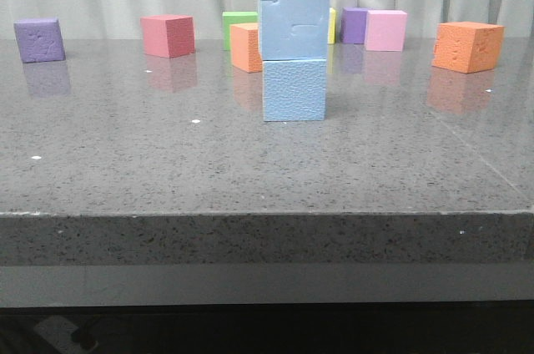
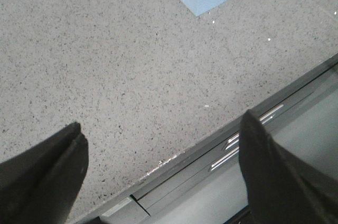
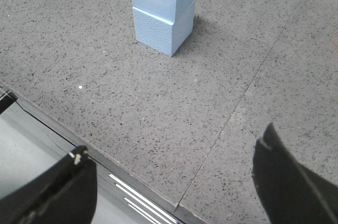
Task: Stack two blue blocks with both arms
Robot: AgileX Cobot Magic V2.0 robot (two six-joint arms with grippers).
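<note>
Evidently wide open, left pincer [image 2: 161, 174] and right pincer [image 3: 171, 182], both empty (touching nothing), blue blocks [image 1: 293, 53] stacked well apart.

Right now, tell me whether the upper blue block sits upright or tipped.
Upright: the upper blue block rests flat on the lower blue block, slightly offset, untouched by either end effector.

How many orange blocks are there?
2. One orange block sits just left of the blue stack, behind it; the other orange block is far right. More may be hidden.

No writing, label, brand or number can be read anywhere. The cubes' faces carry only texture.
</note>
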